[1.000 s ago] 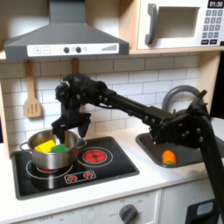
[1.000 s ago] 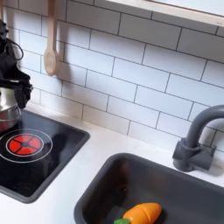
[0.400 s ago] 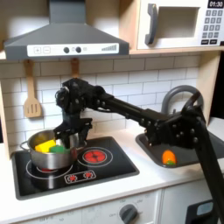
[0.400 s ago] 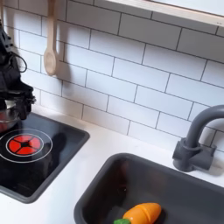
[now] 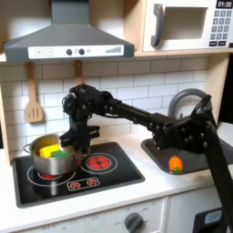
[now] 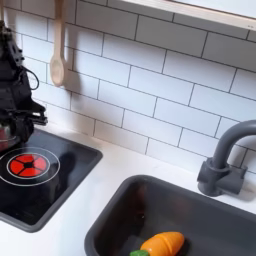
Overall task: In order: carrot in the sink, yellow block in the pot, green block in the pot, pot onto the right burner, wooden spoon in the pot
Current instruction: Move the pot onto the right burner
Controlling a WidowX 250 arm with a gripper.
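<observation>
In the first exterior view the shiny pot [image 5: 41, 164] stands on the left burner, with the yellow block [image 5: 46, 150] and the green block [image 5: 60, 155] inside it. My gripper [image 5: 80, 138] is low at the pot's right rim; its jaws are too dark to read. In the second exterior view the gripper [image 6: 16, 108] is at the left edge, above the right burner [image 6: 27, 165]. The carrot [image 5: 176, 164] [image 6: 163, 243] lies in the sink [image 5: 202, 153] [image 6: 115, 215]. The wooden spoon [image 6: 58, 60] hangs on the tiled wall.
A slotted wooden spatula [image 5: 34, 102] hangs on the wall left of the arm in the first exterior view. The right burner [image 5: 100, 162] is bare. A dark arched faucet [image 5: 187, 98] [image 6: 225, 165] stands behind the sink. A microwave [image 5: 187, 25] and a range hood [image 5: 64, 41] sit overhead.
The gripper has come down and shifted slightly right, from above the pot to its right rim. The pot, blocks and carrot have not moved.
</observation>
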